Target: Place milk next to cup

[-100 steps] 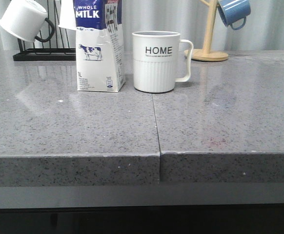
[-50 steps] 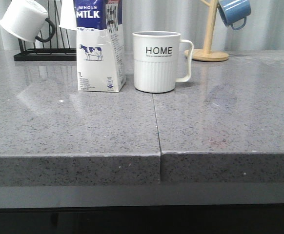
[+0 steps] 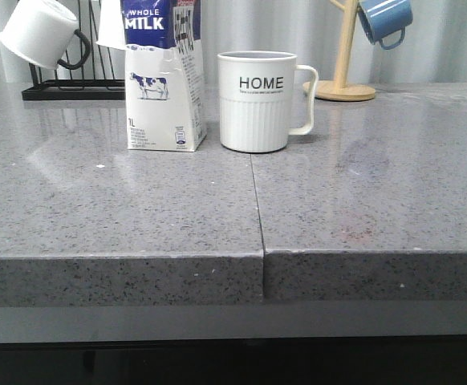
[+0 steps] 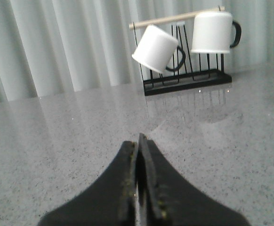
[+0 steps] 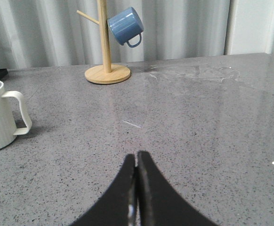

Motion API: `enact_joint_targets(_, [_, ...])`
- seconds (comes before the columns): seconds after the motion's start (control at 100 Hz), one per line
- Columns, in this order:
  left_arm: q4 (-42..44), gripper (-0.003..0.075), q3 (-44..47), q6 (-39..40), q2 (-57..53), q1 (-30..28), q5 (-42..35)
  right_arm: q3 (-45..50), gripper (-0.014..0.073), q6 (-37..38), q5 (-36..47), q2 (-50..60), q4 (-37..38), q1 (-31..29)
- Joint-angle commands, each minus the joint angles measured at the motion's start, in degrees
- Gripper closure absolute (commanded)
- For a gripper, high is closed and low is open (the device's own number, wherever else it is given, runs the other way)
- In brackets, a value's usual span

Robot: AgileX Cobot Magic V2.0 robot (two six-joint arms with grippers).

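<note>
Grey speckled stone forms the surface (image 3: 137, 216), which is split by a thin seam running from its front edge toward the back, with pale pleated curtains seen behind it. The milk (image 3: 163, 76) is found upright on the surface, its dark blue top printed "WHOLE MILK" and a cow pictured on its white front. The cup (image 3: 257, 101), marked "HOME", is set just beside the milk on the right as seen from the front, a narrow gap being left between them, and its squared handle is turned away from the carton. Behind the milk, a black wire rack (image 3: 65, 87) is seen with a white mug (image 3: 39, 32) hung tilted on it; in the left wrist view a second white mug (image 4: 212, 32) is shown on the same rack. A wooden mug tree (image 3: 342, 60) is placed behind the cup, and a blue mug (image 3: 384, 19) is hung from it. The left hand (image 4: 138, 188) is seen closed and empty, its fingers pressed together above bare surface. The right hand (image 5: 136, 188) is likewise closed on nothing, well apart from the cup.
</note>
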State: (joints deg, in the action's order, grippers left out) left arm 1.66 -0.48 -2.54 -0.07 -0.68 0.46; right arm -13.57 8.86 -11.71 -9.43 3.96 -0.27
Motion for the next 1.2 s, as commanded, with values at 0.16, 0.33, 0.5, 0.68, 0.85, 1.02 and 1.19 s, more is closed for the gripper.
enact_joint_targets(0.16, [2.7,0.0741,3.0,3.7,-2.0,-0.1,-1.7,-1.4,0.0714,-0.3,4.7,-0.6,0.6,0.2])
enact_joint_targets(0.33, [2.7,0.0741,3.0,6.4,-2.0,0.1,-2.0,-1.4,0.0714,-0.3,4.7,-0.6,0.6,0.2])
enact_joint_targets(0.5, [2.9,0.0741,3.0,8.7,-2.0,0.1,-2.0,-1.4,0.0714,-0.3,4.7,-0.6,0.6,0.2])
enact_joint_targets(0.68, [4.7,0.0741,3.0,8.7,-2.0,2.8,-2.0,-1.4,0.0714,-0.3,4.7,-0.6,0.6,0.2])
enact_joint_targets(0.85, [4.7,0.0741,3.0,8.7,-2.0,4.2,-2.0,-1.4,0.0714,-0.3,4.7,-0.6,0.6,0.2])
enact_joint_targets(1.02, [4.7,0.0741,3.0,8.7,-2.0,4.2,-2.0,-1.4,0.0714,-0.3,4.7,-0.6,0.6,0.2])
enact_joint_targets(1.19, [4.7,0.0741,3.0,8.7,-2.0,4.2,-2.0,-1.4,0.0714,-0.3,4.7,-0.6,0.6,0.2])
